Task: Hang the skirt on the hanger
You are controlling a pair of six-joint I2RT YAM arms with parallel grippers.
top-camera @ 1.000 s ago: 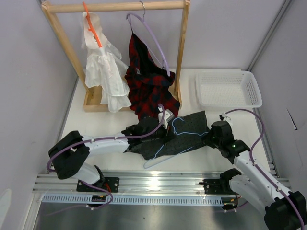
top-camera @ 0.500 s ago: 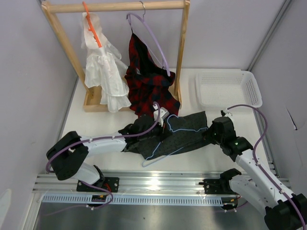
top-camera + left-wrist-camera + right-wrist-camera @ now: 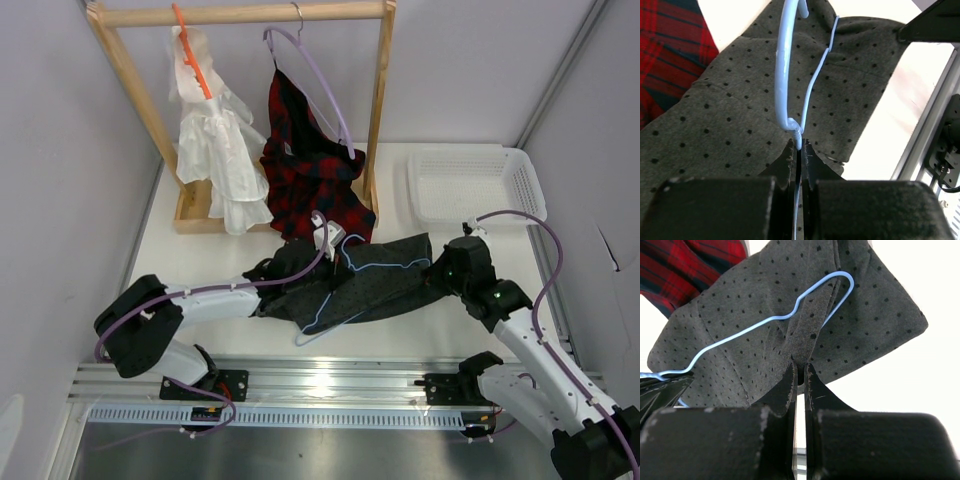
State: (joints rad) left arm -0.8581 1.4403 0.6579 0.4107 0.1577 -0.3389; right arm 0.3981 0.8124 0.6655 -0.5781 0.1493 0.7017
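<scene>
The dark grey dotted skirt [image 3: 385,280] lies on the table in front of the rack. The light-blue wire hanger [image 3: 352,272] rests on top of it. My left gripper [image 3: 335,262] is shut on the hanger; in the left wrist view its jaws [image 3: 799,147] pinch the wire just below the twisted neck [image 3: 796,131], over the skirt [image 3: 730,125]. My right gripper [image 3: 436,272] is shut on a pinched fold at the skirt's right edge [image 3: 801,347], with the hanger's loop [image 3: 842,285] curving round that fold.
A wooden rack [image 3: 240,14] at the back holds a white frilly dress [image 3: 215,150] on an orange hanger and a red plaid garment [image 3: 310,165] on a lilac hanger. A white basket [image 3: 475,185] stands at the back right. The metal rail [image 3: 320,385] runs along the near edge.
My left gripper has carried the hanger away from the near edge, toward the red garment. My right gripper has shifted slightly away too, still holding the skirt, which has bunched a little.
</scene>
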